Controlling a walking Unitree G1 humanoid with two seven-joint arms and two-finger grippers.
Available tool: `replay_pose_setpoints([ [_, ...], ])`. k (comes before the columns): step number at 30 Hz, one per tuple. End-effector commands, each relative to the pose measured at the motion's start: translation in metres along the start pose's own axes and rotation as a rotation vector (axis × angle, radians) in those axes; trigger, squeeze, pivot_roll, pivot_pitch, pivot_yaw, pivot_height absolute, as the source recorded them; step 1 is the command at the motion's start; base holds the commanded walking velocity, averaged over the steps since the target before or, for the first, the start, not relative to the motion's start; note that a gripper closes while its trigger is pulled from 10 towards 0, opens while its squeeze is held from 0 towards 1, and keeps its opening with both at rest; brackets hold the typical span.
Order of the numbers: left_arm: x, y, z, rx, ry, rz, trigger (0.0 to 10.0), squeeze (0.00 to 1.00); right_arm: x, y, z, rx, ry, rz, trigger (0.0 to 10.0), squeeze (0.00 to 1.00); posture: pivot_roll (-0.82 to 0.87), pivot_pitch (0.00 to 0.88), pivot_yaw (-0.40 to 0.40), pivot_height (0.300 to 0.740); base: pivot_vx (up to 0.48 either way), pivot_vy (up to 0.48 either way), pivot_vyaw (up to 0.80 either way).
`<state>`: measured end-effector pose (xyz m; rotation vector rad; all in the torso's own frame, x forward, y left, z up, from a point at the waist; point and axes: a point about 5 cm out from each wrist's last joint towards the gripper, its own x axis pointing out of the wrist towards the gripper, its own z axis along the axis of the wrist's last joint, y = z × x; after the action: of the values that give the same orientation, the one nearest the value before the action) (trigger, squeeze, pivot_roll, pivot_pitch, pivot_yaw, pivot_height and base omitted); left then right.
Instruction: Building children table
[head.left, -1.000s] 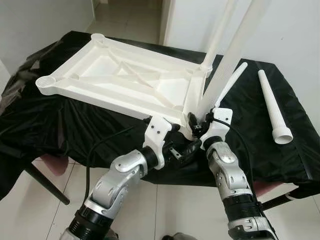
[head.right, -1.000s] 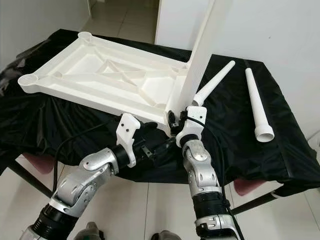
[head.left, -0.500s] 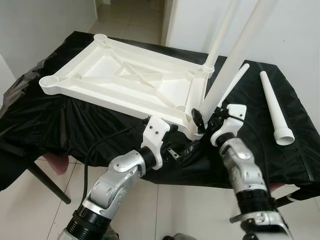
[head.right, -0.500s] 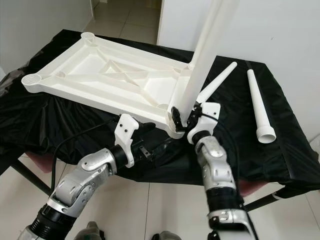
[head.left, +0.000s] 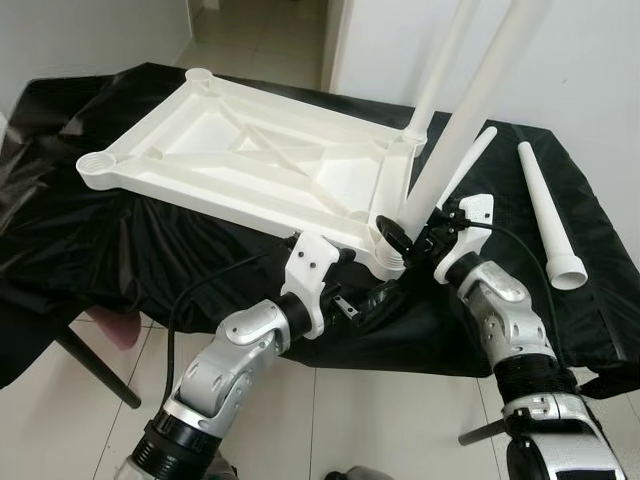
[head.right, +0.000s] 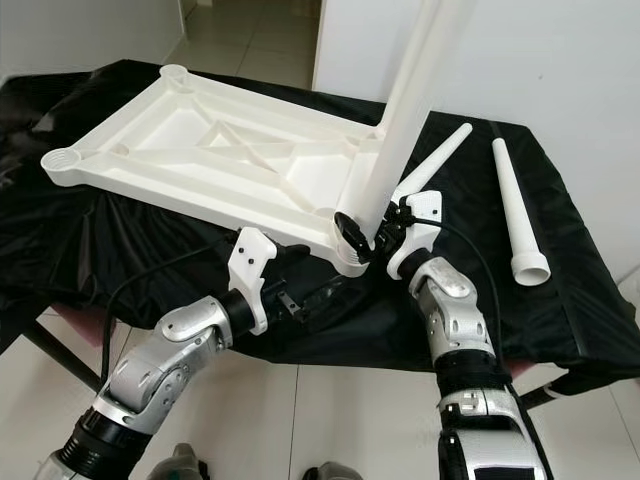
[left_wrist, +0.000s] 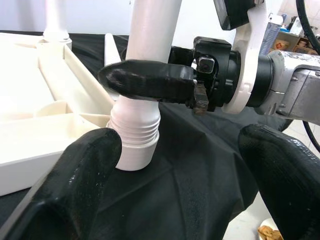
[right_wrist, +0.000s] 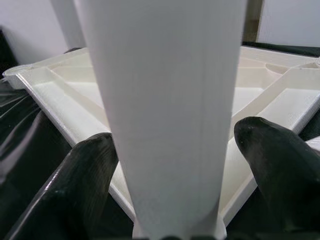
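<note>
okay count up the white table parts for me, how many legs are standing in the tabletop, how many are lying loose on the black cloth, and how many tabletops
Legs standing in the tabletop: 2, the near one at the right gripper and the far one
Legs lying loose on the black cloth: 2, one and another
Tabletops, upside down: 1
Total: 5 white parts

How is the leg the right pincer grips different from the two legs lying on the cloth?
The gripped leg stands upright at the tabletop corner; the loose legs lie flat. The right pincer clasps the gripped leg; the loose legs are untouched. All are white and tapered.
</note>
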<state>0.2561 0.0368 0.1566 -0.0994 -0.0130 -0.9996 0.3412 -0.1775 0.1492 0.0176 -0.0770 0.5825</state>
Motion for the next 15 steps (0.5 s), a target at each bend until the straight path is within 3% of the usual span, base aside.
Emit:
replay_pose_setpoints([
  [1,0.000,-0.002,0.002,0.009,0.001,-0.040,10.0,0.00,-0.001,-0.001,-0.002,-0.003,0.008,0.014,10.0,0.00,0.07,0.030,-0.088,0.740,0.000,0.000,0.00],
  [7,-0.001,-0.001,0.002,0.013,0.002,-0.038,10.0,0.00,0.008,-0.010,-0.003,-0.003,0.049,0.089,10.0,0.00,0.08,0.028,-0.082,0.740,0.000,0.000,0.00],
  [15,-0.001,-0.002,0.004,0.016,0.003,-0.039,10.0,0.00,0.022,-0.009,-0.004,-0.004,0.064,0.103,10.0,0.00,0.09,0.027,-0.079,0.740,0.000,0.000,0.00],
])
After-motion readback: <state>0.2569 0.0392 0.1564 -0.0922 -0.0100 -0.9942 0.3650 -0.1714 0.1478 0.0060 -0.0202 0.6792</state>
